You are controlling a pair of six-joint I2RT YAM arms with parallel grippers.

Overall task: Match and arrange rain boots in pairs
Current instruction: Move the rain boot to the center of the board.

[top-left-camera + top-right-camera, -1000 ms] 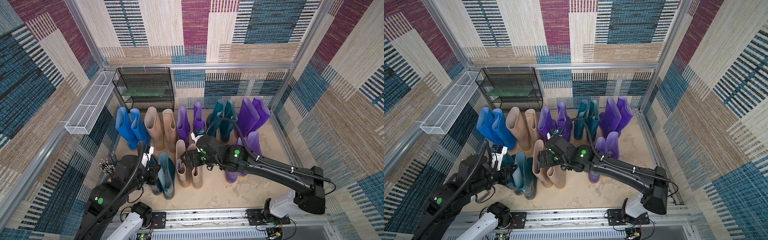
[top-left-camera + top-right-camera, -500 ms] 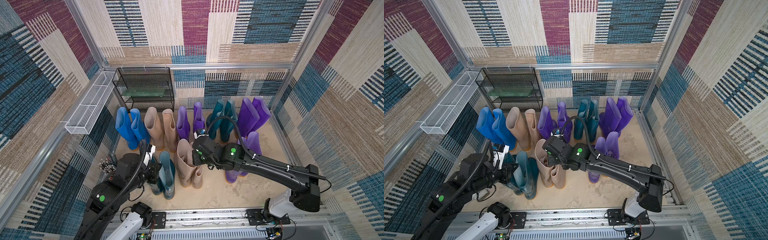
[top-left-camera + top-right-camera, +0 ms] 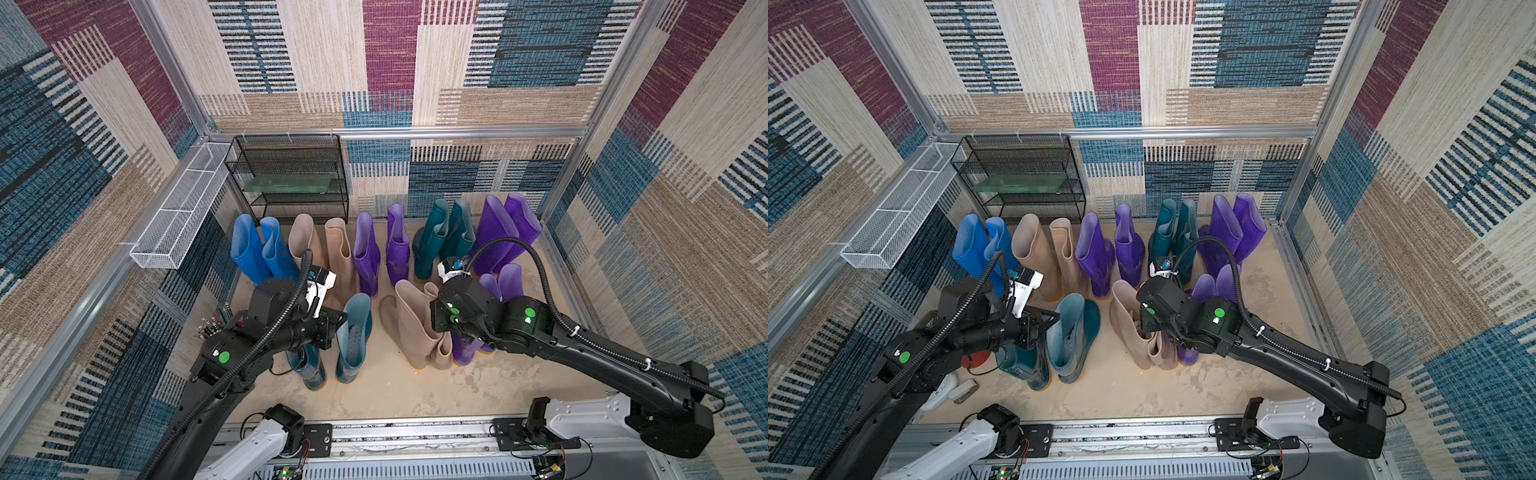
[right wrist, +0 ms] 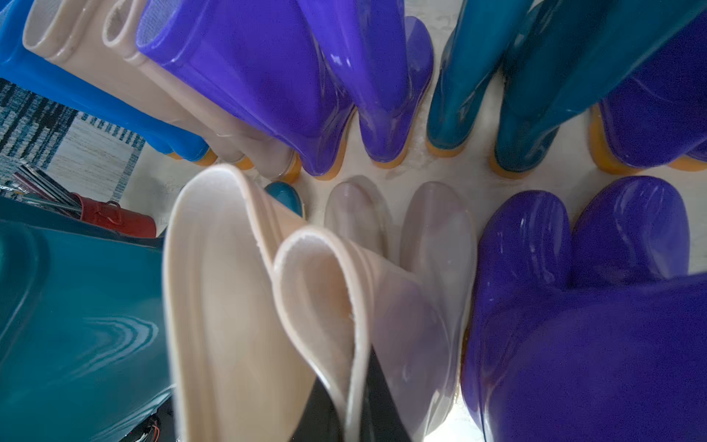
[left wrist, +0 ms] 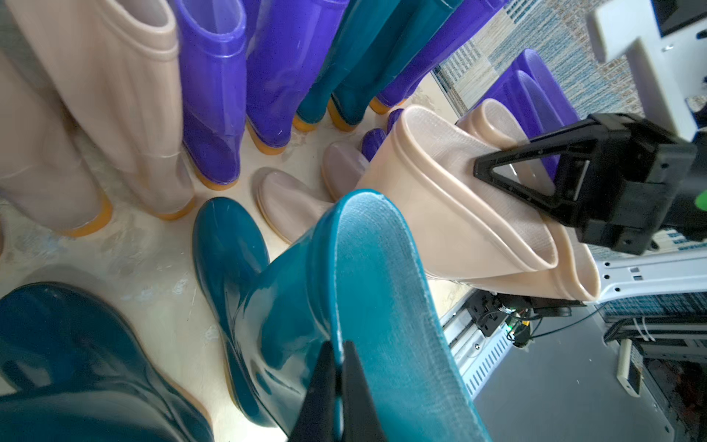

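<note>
The rain boots stand on the sandy floor. A back row holds blue, beige, purple, teal and tall purple pairs. My left gripper is shut on the rim of a front teal boot. A second teal boot stands under that arm. My right gripper is shut on the rim of a beige boot, which leans against a second beige boot. A short purple pair stands just right of them.
A black mesh rack stands at the back left, with a white wire basket on the left wall. A red object lies under the left arm. The arms' mounting rail runs along the front edge.
The right gripper has carried the front beige boots rightward, up against the short purple pair. The left gripper and its teal boot have shifted slightly right.
</note>
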